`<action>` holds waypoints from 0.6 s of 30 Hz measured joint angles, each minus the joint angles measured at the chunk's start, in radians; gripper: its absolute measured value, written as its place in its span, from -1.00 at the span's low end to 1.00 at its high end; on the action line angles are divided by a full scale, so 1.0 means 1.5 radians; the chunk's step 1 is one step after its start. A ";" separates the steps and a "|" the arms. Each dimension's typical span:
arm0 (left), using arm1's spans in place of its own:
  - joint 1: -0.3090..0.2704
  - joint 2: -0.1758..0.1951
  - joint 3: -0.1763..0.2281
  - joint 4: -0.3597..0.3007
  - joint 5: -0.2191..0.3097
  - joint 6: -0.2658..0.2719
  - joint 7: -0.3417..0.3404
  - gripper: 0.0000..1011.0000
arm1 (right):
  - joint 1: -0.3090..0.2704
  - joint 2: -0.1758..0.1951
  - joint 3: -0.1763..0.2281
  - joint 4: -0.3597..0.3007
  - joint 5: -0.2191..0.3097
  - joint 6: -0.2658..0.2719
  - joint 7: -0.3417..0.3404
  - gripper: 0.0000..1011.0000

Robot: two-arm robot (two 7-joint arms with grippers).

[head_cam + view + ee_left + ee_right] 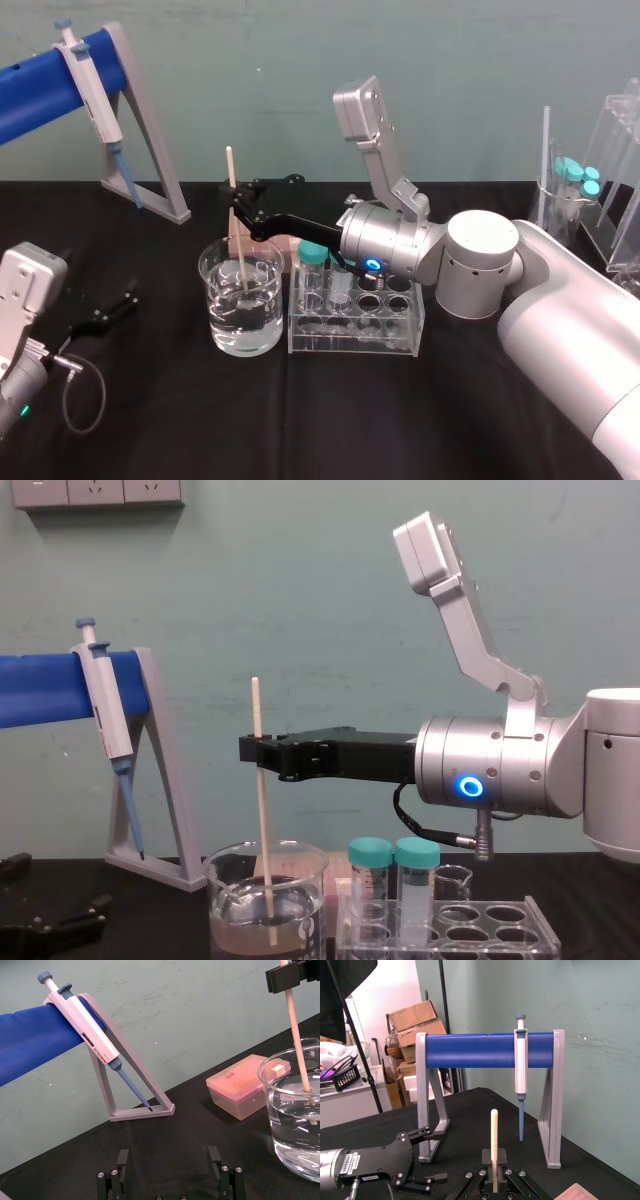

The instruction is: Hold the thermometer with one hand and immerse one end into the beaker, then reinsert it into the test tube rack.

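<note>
Black tabletop [420, 430], pale green wall behind. The flat fingers of the right gripper [262, 752] are clamped on the upper part of the thermometer [264, 830] and hold it nearly upright, its lower end sunk in the water of the beaker [215, 300]. The beaker stands just left of the test tube rack [355, 335], which carries two teal-capped tubes [314, 255]. The left gripper [110, 308] sits low at the table's left side, fingers spread and empty, well apart from the beaker

Pipette [92, 88] on grey stand [150, 122]; pink box [237, 1087]
</note>
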 joint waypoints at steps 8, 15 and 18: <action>0.000 0.000 0.000 0.000 0.000 0.000 0.000 0.99 | 0.000 0.000 -0.001 0.000 0.000 0.000 -0.001 -0.91; 0.000 0.000 0.000 0.000 0.000 0.000 0.000 0.99 | 0.000 0.000 -0.001 0.000 0.001 0.000 -0.001 -0.91; 0.000 0.000 0.000 0.000 0.000 0.000 0.000 0.99 | 0.000 0.000 -0.001 0.000 0.001 0.000 -0.001 -0.91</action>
